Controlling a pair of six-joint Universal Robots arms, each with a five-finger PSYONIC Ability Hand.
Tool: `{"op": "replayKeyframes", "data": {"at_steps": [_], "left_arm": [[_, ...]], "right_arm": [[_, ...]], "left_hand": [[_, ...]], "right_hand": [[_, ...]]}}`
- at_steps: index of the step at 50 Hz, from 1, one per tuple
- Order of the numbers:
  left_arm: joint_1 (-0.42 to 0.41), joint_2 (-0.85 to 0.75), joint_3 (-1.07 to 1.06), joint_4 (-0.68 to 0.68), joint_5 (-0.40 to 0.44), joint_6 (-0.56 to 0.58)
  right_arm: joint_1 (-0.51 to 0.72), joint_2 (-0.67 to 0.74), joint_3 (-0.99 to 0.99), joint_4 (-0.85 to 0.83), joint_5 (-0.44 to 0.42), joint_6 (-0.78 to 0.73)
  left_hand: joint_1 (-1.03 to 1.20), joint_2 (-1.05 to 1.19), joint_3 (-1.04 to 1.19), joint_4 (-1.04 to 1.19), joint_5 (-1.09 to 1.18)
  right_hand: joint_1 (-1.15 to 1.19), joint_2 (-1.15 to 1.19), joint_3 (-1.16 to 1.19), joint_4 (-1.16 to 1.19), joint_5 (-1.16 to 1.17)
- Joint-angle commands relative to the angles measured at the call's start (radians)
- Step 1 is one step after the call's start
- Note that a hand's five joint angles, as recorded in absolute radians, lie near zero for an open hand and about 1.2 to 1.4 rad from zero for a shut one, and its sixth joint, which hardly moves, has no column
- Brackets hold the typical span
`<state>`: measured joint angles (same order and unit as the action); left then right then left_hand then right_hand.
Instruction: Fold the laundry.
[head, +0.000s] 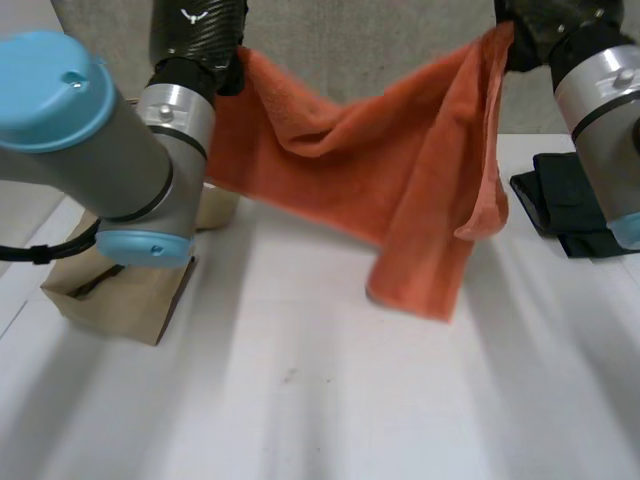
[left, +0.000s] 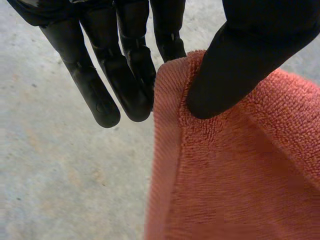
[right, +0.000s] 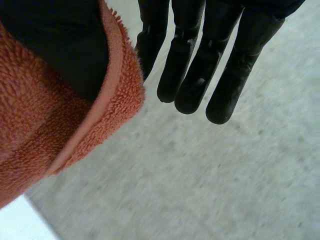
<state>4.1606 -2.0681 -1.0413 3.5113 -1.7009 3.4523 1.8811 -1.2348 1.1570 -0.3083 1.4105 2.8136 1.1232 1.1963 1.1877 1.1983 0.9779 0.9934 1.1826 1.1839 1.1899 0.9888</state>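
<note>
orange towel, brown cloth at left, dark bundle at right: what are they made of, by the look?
Orange towel: terry cloth, probably cotton; matte looped pile with a flat woven hem band.
Brown cloth: looks like plain fabric; matte tan faces, folded edges.
Dark folded bundle: fabric, by its soft layered folds; weave not readable.

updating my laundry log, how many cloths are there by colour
orange towel: 1
dark folded cloth: 1
brown folded cloth: 1
total: 3
pale shape beside the brown cloth: unclear, not counted
</note>
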Motion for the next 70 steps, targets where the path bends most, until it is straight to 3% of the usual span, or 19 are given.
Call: {"op": "replayKeyframes", "data": {"at_steps": [1,10,14,17,18,21,22,25,30,34,38,44,50,56,65,70], "left_arm": [[-0.003,0.161,-0.301,-0.011,0.012,0.001],[-0.011,0.338,-0.762,-0.037,0.032,0.031],[-0.014,0.365,-0.858,-0.092,0.035,0.076],[-0.022,0.358,-0.888,-0.155,0.036,0.091],[-0.026,0.358,-0.890,-0.172,0.037,0.091],[-0.045,0.358,-0.870,-0.222,0.041,0.096],[-0.048,0.358,-0.859,-0.232,0.043,0.096],[-0.046,0.358,-0.798,-0.244,0.044,0.093],[-0.034,0.358,-0.703,-0.238,0.049,0.088],[-0.028,0.320,-0.620,-0.218,0.092,0.087],[-0.031,0.195,-0.545,-0.221,0.155,0.084],[-0.053,0.005,-0.442,-0.259,0.176,0.076],[-0.059,-0.125,-0.364,-0.285,0.138,0.079],[-0.059,-0.165,-0.342,-0.299,0.029,0.080],[-0.068,-0.168,-0.367,-0.317,0.029,0.074],[-0.071,-0.168,-0.370,-0.342,0.029,0.071]], "right_arm": [[-0.008,-0.045,0.053,0.099,-0.027,0.007],[-0.082,-0.046,0.205,0.397,-0.149,-0.025],[-0.085,-0.051,0.300,0.533,-0.301,-0.236],[-0.088,-0.052,0.339,0.590,-0.347,-0.365],[-0.095,-0.051,0.357,0.624,-0.352,-0.440],[-0.091,-0.048,0.372,0.650,-0.344,-0.491],[-0.091,-0.042,0.377,0.660,-0.337,-0.491],[-0.089,-0.035,0.379,0.658,-0.324,-0.476],[-0.099,-0.037,0.386,0.629,-0.326,-0.385],[-0.109,-0.078,0.428,0.537,-0.318,-0.228],[-0.161,-0.156,0.500,0.480,-0.321,-0.132],[-0.201,-0.213,0.586,0.446,-0.327,-0.102],[-0.229,-0.229,0.644,0.443,-0.327,-0.105],[-0.264,-0.227,0.671,0.442,-0.334,-0.109],[-0.287,-0.226,0.681,0.419,-0.332,-0.112],[-0.287,-0.224,0.684,0.410,-0.332,-0.111]], "left_hand": [[0.273,0.200,0.209,0.198,0.244],[0.273,0.200,0.209,0.198,0.244],[0.273,0.200,0.209,0.198,0.244],[0.273,0.200,0.209,0.198,0.244],[0.108,0.035,0.043,0.033,0.079],[-0.646,-0.719,-0.711,-0.721,-0.675],[-0.657,-0.730,-0.722,-0.732,-0.686],[-0.692,-0.765,-0.757,-0.767,-0.721],[-0.692,-0.766,-0.757,-0.768,-0.722],[-0.675,-0.748,-0.739,-0.750,-0.704],[-0.657,-0.730,-0.722,-0.732,-0.686],[-0.599,-0.672,-0.663,-0.674,-0.628],[-0.519,-0.592,-0.584,-0.594,-0.549],[-0.466,-0.540,-0.531,-0.542,-0.496],[-0.390,-0.463,-0.455,-0.465,-0.419],[-0.006,-0.079,-0.071,-0.081,-0.036]], "right_hand": [[0.403,0.214,0.212,0.206,0.233],[0.403,0.214,0.212,0.206,0.233],[0.403,0.214,0.212,0.206,0.233],[0.403,0.214,0.212,0.206,0.233],[0.392,0.203,0.202,0.196,0.222],[-0.249,-0.438,-0.439,-0.445,-0.419],[-0.602,-0.792,-0.793,-0.799,-0.772],[-0.819,-1.008,-1.009,-1.015,-0.989],[-0.819,-1.008,-1.009,-1.015,-0.989],[-0.819,-1.008,-1.009,-1.015,-0.989],[-0.819,-1.008,-1.009,-1.015,-0.989],[-0.819,-1.008,-1.009,-1.015,-0.989],[-0.819,-1.008,-1.009,-1.015,-0.989],[-0.819,-1.008,-1.009,-1.015,-0.989],[-0.819,-1.008,-1.009,-1.015,-0.989],[-0.819,-1.008,-1.009,-1.015,-0.989]]}}
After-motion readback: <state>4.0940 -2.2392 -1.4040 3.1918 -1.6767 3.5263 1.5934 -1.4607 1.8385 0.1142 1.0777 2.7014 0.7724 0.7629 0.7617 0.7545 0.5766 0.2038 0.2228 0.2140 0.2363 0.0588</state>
